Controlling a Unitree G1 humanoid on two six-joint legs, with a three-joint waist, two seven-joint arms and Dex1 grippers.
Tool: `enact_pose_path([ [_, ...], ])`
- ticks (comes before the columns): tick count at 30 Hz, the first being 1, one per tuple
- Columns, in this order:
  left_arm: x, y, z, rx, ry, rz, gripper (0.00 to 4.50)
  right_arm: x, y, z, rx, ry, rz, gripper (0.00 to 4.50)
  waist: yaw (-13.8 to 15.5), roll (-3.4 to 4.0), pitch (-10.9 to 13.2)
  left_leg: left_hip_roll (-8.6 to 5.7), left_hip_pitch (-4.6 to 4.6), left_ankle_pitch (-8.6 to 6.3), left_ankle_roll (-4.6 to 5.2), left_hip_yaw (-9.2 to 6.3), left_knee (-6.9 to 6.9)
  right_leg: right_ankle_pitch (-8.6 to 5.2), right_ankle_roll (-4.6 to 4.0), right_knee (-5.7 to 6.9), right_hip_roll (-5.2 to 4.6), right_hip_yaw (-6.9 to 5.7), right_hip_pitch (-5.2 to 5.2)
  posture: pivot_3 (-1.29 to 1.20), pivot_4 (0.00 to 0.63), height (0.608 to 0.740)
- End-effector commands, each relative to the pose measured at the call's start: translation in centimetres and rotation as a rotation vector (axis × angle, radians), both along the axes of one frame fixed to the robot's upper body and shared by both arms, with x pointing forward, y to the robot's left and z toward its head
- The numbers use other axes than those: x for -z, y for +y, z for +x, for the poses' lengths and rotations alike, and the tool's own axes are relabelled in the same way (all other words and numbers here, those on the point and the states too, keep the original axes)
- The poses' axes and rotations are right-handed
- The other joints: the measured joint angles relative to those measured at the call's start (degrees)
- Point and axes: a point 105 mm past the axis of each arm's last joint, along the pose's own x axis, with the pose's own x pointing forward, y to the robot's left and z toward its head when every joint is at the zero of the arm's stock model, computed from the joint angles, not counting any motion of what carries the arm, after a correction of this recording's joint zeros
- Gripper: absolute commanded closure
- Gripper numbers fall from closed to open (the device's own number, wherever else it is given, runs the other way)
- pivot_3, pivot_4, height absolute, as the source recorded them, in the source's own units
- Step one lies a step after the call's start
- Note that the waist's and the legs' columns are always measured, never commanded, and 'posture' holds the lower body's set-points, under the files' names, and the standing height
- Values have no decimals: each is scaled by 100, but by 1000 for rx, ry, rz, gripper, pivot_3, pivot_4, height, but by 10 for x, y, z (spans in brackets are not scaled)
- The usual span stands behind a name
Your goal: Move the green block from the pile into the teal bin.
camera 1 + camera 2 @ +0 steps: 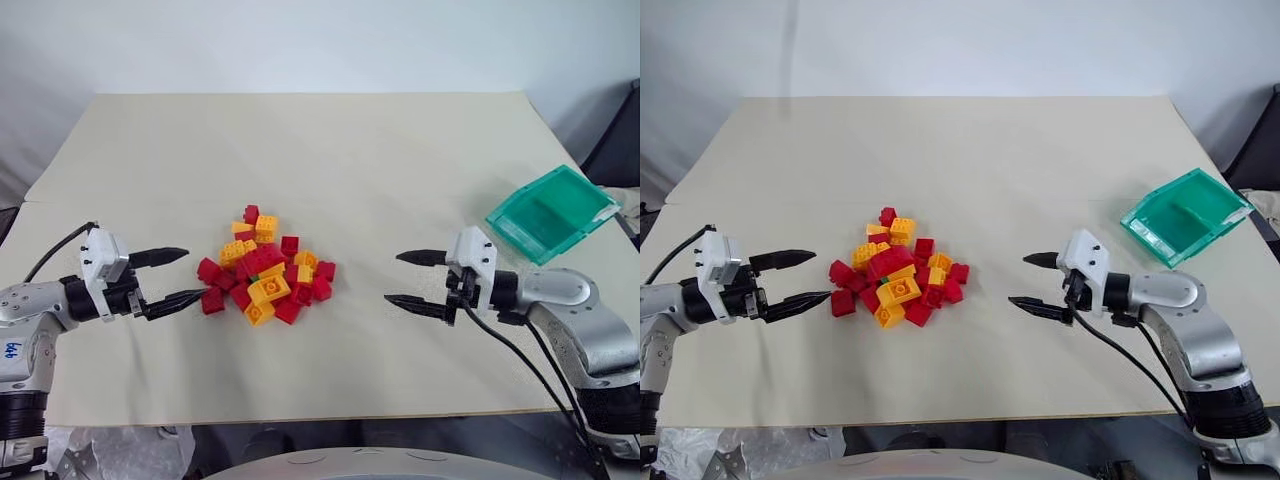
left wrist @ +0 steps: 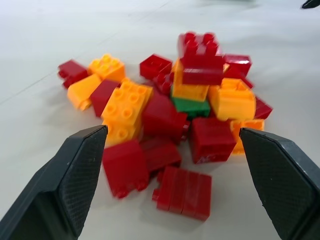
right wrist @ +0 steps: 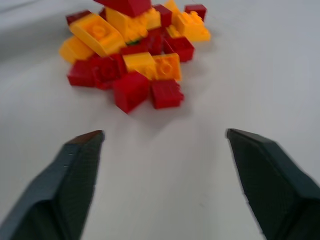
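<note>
Head views, table [image 1: 400,150]: beige top against a pale wall; pile [image 1: 265,268] mid-table, bare top all round it.
Bin [image 1: 550,213]: tilted at the table's right edge, well apart from pile.
Left gripper [image 1: 183,275]: beside pile, fingers spread, empty.
Right gripper [image 1: 412,280]: near pile, fingers spread, empty.
Left wrist view, green block [image 2: 192,106]: buried mid-pile under red and orange bricks.
Right wrist view: bare top before pile.

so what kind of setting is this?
Likely a lab test bench: a plain beige tabletop against a bare wall, with only a pile of toy bricks and a teal bin staged on it.
</note>
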Motion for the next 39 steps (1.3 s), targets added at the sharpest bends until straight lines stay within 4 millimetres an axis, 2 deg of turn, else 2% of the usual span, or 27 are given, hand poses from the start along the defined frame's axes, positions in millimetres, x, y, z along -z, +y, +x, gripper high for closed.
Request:
enact_pose_path([
  [1,-16,1,-6,22,-94,-14,0,-9,23,-9,-24,47,26,562,0,0,0,0,0,0,0,0,0,0,0,0,0,0,0,0,150,740],
  [5,-18,1,-11,65,-102,-66,0,-7,54,-14,-75,121,38,562,7,0,0,2,0,-1,-1,-4,0,-1,-1,-1,-3,0,0,0,150,740],
  [7,-17,1,-13,87,-99,-74,0,-6,75,-21,-159,107,51,562,4,0,0,1,0,-1,-1,-4,0,-1,-1,-1,-4,0,-1,0,150,740],
  [10,-15,3,-16,88,-91,-69,0,0,95,-23,-206,113,43,562,1,0,0,0,-2,-2,1,-4,0,-1,-2,-4,-2,-3,-1,0,150,740],
  [20,-15,4,-19,67,-99,-74,0,-6,120,-24,-276,115,56,562,1,-1,-1,-6,-11,-9,13,-2,8,-1,-1,-4,-2,-13,-3,0,150,740],
  [25,-15,5,-19,52,-104,-72,0,-11,119,-22,-292,78,41,562,2,-1,-1,-6,-11,-9,13,-1,8,-1,-1,-4,-1,-13,-4,0,150,740],
  [28,-16,4,-18,47,-108,-74,0,-14,115,-20,-290,-2,34,562,4,-1,-1,-6,-11,-10,15,-1,8,-1,-1,-4,0,-14,-4,0,150,740],
  [31,-11,2,-13,16,-75,-68,0,-13,104,-15,-274,-117,-2,562,13,-1,-1,-9,-11,-11,17,2,8,0,-1,-4,2,-17,-3,0,150,740],
  [35,-3,-6,-9,5,-21,-52,0,-12,87,-2,-197,-127,10,562,9,-3,-2,-12,-10,-13,21,13,8,0,1,-3,8,-22,-3,0,150,740],
  [36,-3,-9,-8,10,-23,-55,0,-19,82,-4,-198,-153,67,289,10,-3,-2,-12,-9,-13,21,15,9,1,2,-3,10,-22,-3,0,150,740],
  [39,-4,-16,-4,31,-20,-68,0,-19,64,-13,-234,-126,72,289,22,-3,-1,-10,-9,-14,22,15,9,1,2,-4,16,-22,-3,0,150,740],
])
